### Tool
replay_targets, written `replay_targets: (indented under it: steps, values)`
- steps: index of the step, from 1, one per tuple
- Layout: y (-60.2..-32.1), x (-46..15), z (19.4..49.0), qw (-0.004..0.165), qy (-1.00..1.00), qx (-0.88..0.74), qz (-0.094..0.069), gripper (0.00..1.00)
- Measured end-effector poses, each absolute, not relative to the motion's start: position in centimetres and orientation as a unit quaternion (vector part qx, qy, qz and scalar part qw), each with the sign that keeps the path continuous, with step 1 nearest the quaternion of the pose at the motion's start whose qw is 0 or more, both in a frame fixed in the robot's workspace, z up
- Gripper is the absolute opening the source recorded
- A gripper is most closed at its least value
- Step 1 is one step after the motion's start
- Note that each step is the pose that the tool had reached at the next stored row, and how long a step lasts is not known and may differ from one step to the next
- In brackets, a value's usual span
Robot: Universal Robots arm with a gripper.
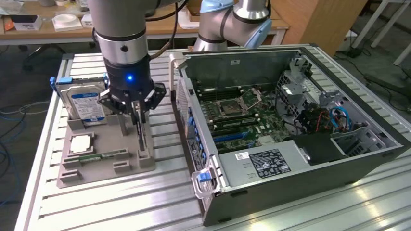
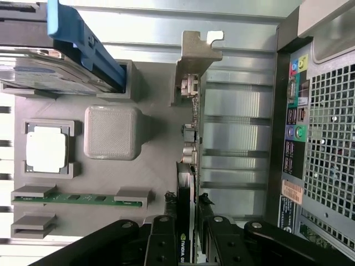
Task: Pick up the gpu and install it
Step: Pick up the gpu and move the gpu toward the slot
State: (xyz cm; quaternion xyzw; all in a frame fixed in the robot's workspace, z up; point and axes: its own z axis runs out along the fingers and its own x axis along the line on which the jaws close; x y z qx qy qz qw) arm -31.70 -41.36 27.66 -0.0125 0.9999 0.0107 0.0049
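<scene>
The gripper (image 2: 187, 213) pinches the gpu (image 2: 189, 147) across its upper edge, a sound hold for a light, stiff, fragile card

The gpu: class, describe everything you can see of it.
The gpu is a thin dark card with a silver metal bracket at one end. It stands on edge, upright, in a slot of the gray holder beside the open computer case. The gripper is closed on its upper edge, fingers against both faces.
</scene>
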Motion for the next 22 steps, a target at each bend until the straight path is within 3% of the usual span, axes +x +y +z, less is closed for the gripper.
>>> replay_targets:
  steps: [22]
  values:
    - [-41.4, -31.7, 31.1, 0.005, 1.0, -0.012, 0.011, 0.26]
